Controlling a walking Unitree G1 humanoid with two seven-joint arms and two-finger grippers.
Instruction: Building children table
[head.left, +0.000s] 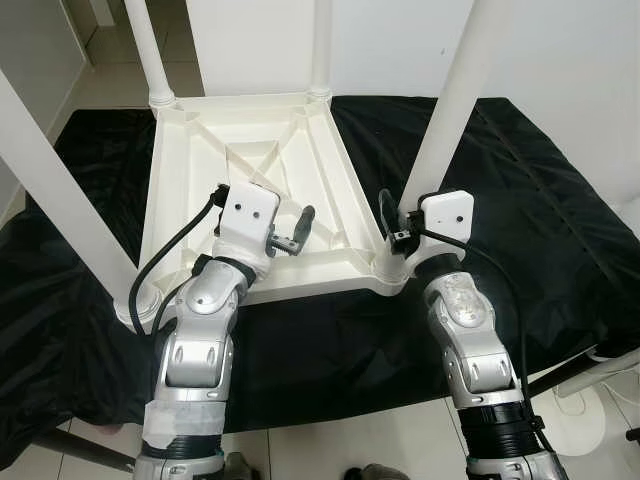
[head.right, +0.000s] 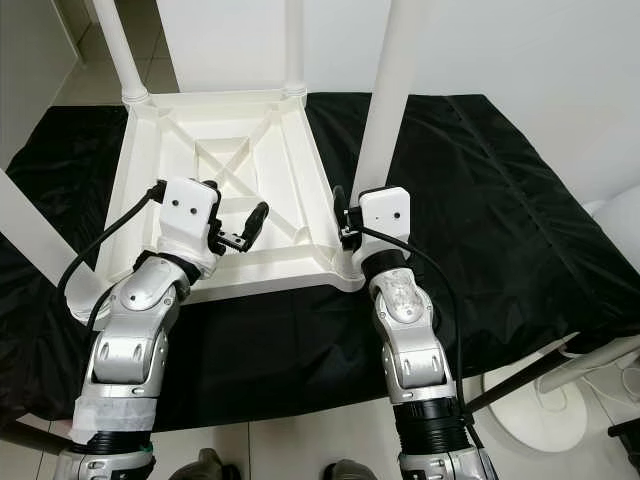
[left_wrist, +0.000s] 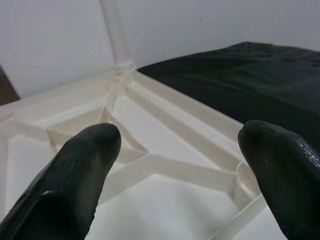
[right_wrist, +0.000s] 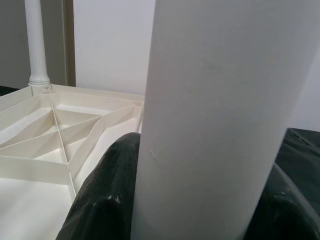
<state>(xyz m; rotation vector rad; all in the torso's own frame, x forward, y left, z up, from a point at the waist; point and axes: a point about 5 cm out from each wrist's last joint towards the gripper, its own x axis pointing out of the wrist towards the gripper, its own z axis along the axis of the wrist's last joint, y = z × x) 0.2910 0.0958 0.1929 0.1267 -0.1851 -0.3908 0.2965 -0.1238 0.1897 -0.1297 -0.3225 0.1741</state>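
A white plastic children's table (head.left: 250, 150) lies upside down on a black cloth, its ribbed underside facing up. A white leg stands in each corner: far left (head.left: 150, 50), far right (head.left: 321, 45), near left (head.left: 60, 190) and near right (head.left: 450, 100). My right gripper (head.left: 398, 225) is shut on the near right leg just above its socket; in the right wrist view that leg (right_wrist: 220, 115) sits between the black fingers (right_wrist: 107, 195). My left gripper (head.left: 300, 228) hovers open over the underside near the front rim, with nothing between its fingertips (left_wrist: 85, 165).
The black cloth (head.left: 520, 200) covers the low surface under the table and drops off at its front edge. A white wall rises behind. On the floor at the lower right are a white round base (head.left: 590, 420) and a dark bar (head.left: 560, 375).
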